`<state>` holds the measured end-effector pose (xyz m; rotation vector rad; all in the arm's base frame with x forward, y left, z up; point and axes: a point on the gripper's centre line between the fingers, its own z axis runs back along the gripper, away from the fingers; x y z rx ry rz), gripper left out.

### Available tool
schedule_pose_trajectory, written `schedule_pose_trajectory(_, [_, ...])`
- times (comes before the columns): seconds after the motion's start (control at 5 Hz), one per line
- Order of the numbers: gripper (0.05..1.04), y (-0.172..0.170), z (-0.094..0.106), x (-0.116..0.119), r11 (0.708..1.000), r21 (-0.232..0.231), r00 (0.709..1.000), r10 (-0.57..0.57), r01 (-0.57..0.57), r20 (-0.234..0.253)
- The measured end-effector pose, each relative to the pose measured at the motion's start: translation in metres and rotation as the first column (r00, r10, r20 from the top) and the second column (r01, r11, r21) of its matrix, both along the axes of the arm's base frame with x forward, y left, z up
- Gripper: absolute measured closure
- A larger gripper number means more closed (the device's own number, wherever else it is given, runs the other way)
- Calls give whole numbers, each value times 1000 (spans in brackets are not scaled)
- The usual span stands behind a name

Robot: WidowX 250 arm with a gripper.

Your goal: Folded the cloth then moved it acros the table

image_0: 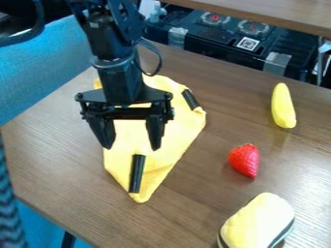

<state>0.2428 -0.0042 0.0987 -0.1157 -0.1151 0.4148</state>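
The gripper [131, 145] hangs over the middle of the yellow cloth [173, 131], its two fingers spread wide apart with nothing between them. Spread on the wooden table, the cloth tapers to a point at the near side. One black strip [136, 173] lies on its near part, just below the gripper's fingertips, and another black strip [190, 99] is at its right upper edge. The arm hides part of the cloth's far left side.
To the right of the cloth are a strawberry [244, 160], a yellow banana-like toy [283, 105] and a pale yellow, dark-banded object [257, 223]. The wooden table [58, 160] ends at the left beside blue fabric; black equipment stands behind it.
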Motion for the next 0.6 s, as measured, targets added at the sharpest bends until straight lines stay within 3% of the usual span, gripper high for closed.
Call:
schedule_pose_trajectory(0.2, [85, 0, -5, -1, 1000, 1, 1000, 10, -10, -14])
schedule_pose_trajectory(0.6, [85, -6, -32, -7, 988, 107, 993, 110, -114, 41])
